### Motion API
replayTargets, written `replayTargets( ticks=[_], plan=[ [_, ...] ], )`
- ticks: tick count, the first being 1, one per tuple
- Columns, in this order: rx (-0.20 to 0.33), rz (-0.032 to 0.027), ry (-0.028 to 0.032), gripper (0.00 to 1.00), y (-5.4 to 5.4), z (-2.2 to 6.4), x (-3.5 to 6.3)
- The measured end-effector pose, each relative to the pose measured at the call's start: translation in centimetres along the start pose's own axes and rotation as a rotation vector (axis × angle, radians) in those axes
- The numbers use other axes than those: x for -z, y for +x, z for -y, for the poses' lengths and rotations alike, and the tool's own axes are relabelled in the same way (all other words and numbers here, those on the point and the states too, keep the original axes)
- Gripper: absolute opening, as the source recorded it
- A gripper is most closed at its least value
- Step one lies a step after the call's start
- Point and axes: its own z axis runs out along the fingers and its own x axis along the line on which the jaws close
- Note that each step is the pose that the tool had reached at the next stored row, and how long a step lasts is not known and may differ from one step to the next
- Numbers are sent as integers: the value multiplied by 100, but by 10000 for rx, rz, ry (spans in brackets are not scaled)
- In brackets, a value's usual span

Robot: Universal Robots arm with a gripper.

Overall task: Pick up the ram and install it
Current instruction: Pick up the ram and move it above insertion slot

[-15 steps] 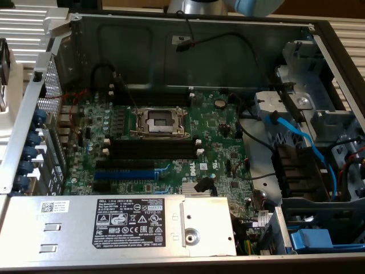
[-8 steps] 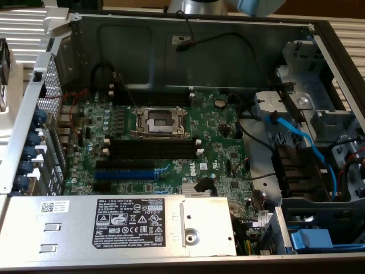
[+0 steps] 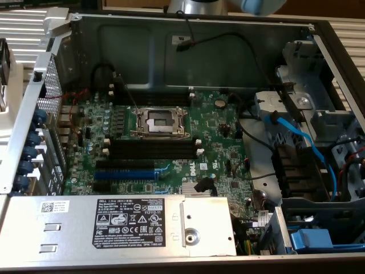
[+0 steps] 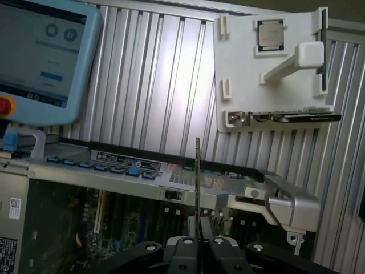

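Note:
My gripper (image 4: 198, 242) is shut on the ram (image 4: 197, 182), which I see edge-on in the wrist view as a thin dark strip standing out from between the black fingers (image 4: 182, 246). It hangs above the open computer case, over the case's metal rim (image 4: 228, 194). In the exterior view the motherboard (image 3: 217, 137) lies inside the case, with the long black memory slots (image 3: 151, 149) bare just below the CPU socket (image 3: 159, 121). A blue expansion slot (image 3: 125, 173) sits nearer the front. Part of the arm (image 3: 194, 7) shows above the case's back wall.
A white holder (image 4: 274, 74) with a CPU chip (image 4: 271, 33) and a card (image 4: 296, 117) lies on the ribbed table beside the case. A teach pendant (image 4: 40, 51) rests nearby. The power supply (image 3: 114, 225), blue cables (image 3: 302, 142) and drive cage (image 3: 319, 114) crowd the case.

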Motion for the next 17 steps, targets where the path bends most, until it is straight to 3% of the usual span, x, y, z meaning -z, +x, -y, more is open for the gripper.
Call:
replayTargets(
  ticks=[17],
  plan=[
    [1,0,0,12,164,810,68]
  ],
)
